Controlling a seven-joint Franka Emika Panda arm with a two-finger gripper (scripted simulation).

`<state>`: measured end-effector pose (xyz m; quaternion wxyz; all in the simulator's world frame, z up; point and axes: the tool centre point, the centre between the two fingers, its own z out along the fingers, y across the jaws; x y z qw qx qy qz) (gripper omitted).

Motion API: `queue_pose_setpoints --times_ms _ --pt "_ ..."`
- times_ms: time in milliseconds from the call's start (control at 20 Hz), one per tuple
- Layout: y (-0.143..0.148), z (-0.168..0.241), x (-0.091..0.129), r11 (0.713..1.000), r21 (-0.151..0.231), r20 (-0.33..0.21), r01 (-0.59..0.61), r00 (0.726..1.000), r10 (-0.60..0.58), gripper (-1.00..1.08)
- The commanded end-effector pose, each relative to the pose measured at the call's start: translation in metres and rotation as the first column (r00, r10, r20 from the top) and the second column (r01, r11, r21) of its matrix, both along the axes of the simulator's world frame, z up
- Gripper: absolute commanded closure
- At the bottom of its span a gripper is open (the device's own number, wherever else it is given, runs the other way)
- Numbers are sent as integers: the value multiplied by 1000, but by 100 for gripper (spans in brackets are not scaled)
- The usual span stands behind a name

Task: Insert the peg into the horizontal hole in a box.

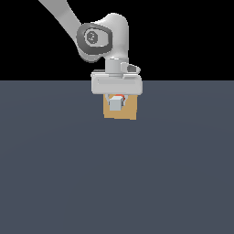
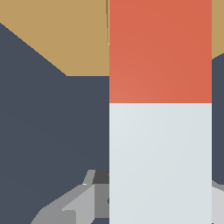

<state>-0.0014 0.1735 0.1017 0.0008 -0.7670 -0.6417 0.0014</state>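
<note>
My gripper [image 1: 117,99] points down and is shut on the peg [image 1: 116,103]. In the exterior view the peg's pale grey end faces the camera, and a sliver of its orange-red end shows behind it. The tan box [image 1: 130,110] stands on the floor just behind the peg. The hole is hidden behind the peg and gripper. In the wrist view the peg [image 2: 160,162] runs lengthwise, pale grey near the gripper. Its orange-red end overlaps the box [image 2: 65,35] in that view. I cannot tell whether the tip is inside the hole.
A dark blue-grey floor [image 1: 114,183] spreads all around the box. Grey parts of the gripper's body [image 2: 70,205] show at the wrist view's edge. Nothing else stands nearby.
</note>
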Motion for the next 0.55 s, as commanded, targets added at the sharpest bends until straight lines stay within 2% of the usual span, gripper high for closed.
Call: queue_pose_setpoints --times_ms 0,250,500 --pt "20 2 4 1000 2 4 -1 1000 1 108" --pt "43 3 9 1000 2 5 -1 1000 1 108" --pt "50 3 11 1000 2 5 -1 1000 1 108"
